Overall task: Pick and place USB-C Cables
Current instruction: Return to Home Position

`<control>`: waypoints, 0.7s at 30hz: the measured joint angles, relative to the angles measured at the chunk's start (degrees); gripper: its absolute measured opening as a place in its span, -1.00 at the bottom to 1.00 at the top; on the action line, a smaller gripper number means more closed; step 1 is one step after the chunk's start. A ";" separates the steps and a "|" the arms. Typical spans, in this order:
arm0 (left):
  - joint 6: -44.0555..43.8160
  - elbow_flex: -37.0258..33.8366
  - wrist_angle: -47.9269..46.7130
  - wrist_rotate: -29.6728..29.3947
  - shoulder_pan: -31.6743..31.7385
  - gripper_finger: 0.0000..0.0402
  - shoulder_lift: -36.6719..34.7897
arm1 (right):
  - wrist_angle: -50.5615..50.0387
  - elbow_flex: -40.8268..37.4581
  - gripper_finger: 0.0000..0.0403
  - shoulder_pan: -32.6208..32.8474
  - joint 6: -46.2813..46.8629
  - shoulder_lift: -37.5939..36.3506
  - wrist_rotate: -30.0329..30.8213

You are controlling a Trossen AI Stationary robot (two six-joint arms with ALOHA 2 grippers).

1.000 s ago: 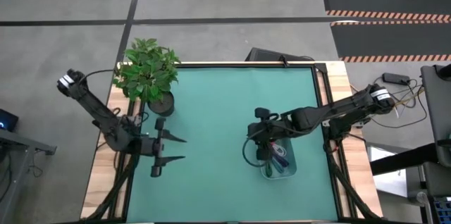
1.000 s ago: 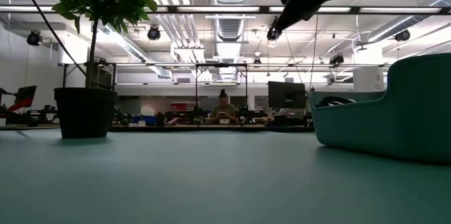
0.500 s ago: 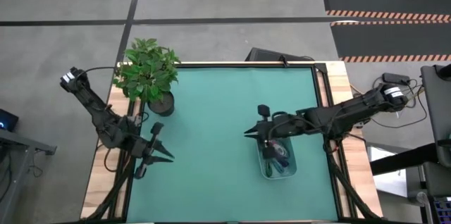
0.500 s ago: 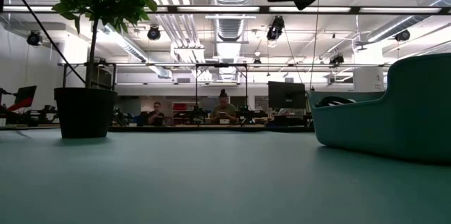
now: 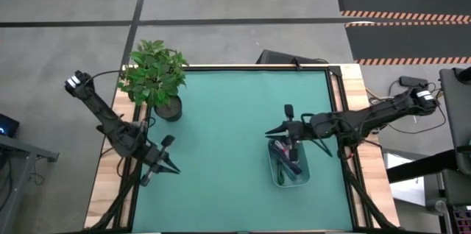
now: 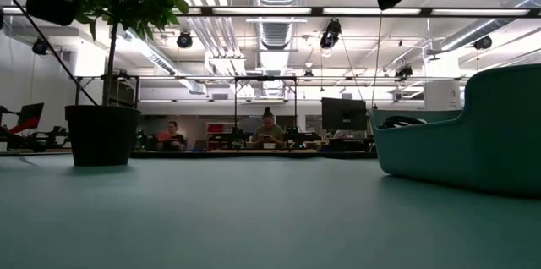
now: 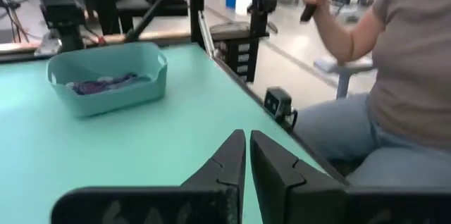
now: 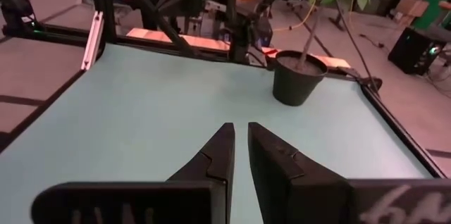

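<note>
Since a second ago both arms have drawn back over the green table (image 5: 221,109): the right gripper (image 8: 239,129) has shifted from above the bin to hang by its far rim, and the left gripper (image 7: 246,136), spread wide then, hangs near the table's left edge; both pairs of fingers are closed on nothing; the potted plant (image 5: 154,79) stands at the far left corner; the blue bin (image 5: 303,177) sits right of centre, holding the USB-C Cables (image 5: 287,162) in a tangle.
</note>
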 joint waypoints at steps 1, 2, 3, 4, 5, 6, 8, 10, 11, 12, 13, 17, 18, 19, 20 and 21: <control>0.00 -1.25 1.95 -0.06 0.00 -0.96 -0.71 | 0.13 -0.47 -0.83 0.00 -0.21 -0.60 0.01; 0.02 -2.56 3.31 -0.10 0.01 -0.96 -1.68 | 0.33 -0.86 -0.83 0.00 -0.36 -1.00 0.00; 0.00 -3.83 3.90 -0.15 0.06 -0.96 -2.69 | 0.61 -1.14 -0.83 0.00 -0.48 -1.29 0.02; 0.04 -5.09 4.93 -0.34 0.15 -0.96 -3.74 | 0.84 -1.34 -0.83 0.00 -0.72 -1.58 0.00; 0.02 -6.11 5.70 -0.65 0.29 -0.96 -4.75 | 0.80 -1.50 -0.83 0.00 -0.90 -1.72 0.02; 0.00 -7.15 6.20 -1.10 0.52 -0.96 -5.88 | 0.84 -1.53 -0.83 0.00 -0.94 -1.75 0.00; 0.06 -8.95 6.65 -1.65 1.16 -0.96 -8.03 | 0.86 -1.53 -0.83 0.00 -1.05 -1.75 0.00; 0.47 -10.56 6.67 -2.58 1.99 -0.96 -10.26 | 0.86 -1.53 -0.83 0.00 -1.49 -1.63 0.00; 0.63 -11.10 6.65 -2.85 2.56 -0.96 -11.24 | 0.83 -1.53 -0.83 0.00 -1.54 -1.59 0.00; 1.09 -11.49 6.75 -2.91 3.12 -0.96 -12.11 | 0.78 -1.53 -0.83 0.00 -1.57 -1.59 0.00; 1.80 -11.86 6.76 -2.93 3.69 -0.96 -13.03 | 0.82 -1.53 -0.83 0.00 -1.57 -1.59 0.00; 5.35 -12.98 6.78 -2.91 5.69 -0.96 -17.07 | 0.83 -1.53 -0.83 0.00 -1.57 -1.66 0.00; 6.12 -13.31 6.78 -2.93 6.20 -0.96 -18.06 | 0.82 -1.53 -0.83 0.00 -1.57 -1.66 0.00; 6.53 -13.59 6.64 -2.93 6.68 -0.96 -18.99 | 0.82 -1.53 -0.83 0.00 -1.58 -1.66 0.00; 6.94 -13.76 6.50 -2.91 7.29 -0.96 -20.03 | 0.82 -1.53 -0.83 0.00 -1.72 -1.66 0.00; 7.37 -13.91 6.47 -2.93 7.84 -0.96 -20.89 | 0.82 -1.53 -0.83 0.00 -1.84 -1.66 0.00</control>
